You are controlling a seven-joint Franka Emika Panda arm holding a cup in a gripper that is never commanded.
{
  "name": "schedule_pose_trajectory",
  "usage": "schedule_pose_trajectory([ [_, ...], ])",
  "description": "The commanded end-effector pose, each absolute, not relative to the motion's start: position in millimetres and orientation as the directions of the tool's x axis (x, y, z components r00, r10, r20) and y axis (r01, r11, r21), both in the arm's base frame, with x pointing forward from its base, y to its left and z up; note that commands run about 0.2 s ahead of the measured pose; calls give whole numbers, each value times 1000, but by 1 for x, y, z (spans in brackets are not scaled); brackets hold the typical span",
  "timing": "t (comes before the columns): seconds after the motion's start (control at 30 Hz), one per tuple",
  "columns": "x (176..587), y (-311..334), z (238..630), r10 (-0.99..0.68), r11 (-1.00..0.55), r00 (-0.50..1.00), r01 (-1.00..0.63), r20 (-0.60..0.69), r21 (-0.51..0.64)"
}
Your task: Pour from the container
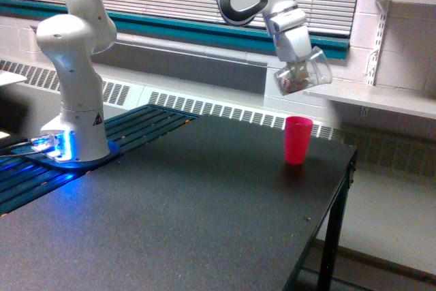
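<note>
The container (304, 73), a clear plastic cup with brownish bits lying in its lower end, hangs tilted in the air with its rim pointing to the exterior view's right. My gripper (295, 67) is shut on it from above. It sits above and slightly right of the opaque pink cup (298, 140), which stands upright on the black table (177, 216) near its far right corner. Nothing is seen falling from the container.
The arm's white base (73, 110) stands at the exterior view's left on a blue-lit plate. A white shelf (381, 99) runs along the wall just right of the container. The table's right edge (340, 202) drops off close to the pink cup.
</note>
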State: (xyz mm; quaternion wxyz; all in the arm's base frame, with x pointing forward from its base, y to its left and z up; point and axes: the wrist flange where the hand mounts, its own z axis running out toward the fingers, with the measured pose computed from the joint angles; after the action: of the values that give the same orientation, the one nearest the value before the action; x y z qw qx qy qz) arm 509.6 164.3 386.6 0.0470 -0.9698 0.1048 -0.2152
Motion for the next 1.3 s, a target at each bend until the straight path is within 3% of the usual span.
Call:
schedule_pose_trajectory([
  [0.03, 487, 178, 366, -167, -984, 909, -130, 383, -121],
  [0.5, 461, 204, 330, -69, -996, 949, -46, 307, -82],
  [1.3, 466, 223, 326, 89, -996, 966, 84, 245, 29],
])
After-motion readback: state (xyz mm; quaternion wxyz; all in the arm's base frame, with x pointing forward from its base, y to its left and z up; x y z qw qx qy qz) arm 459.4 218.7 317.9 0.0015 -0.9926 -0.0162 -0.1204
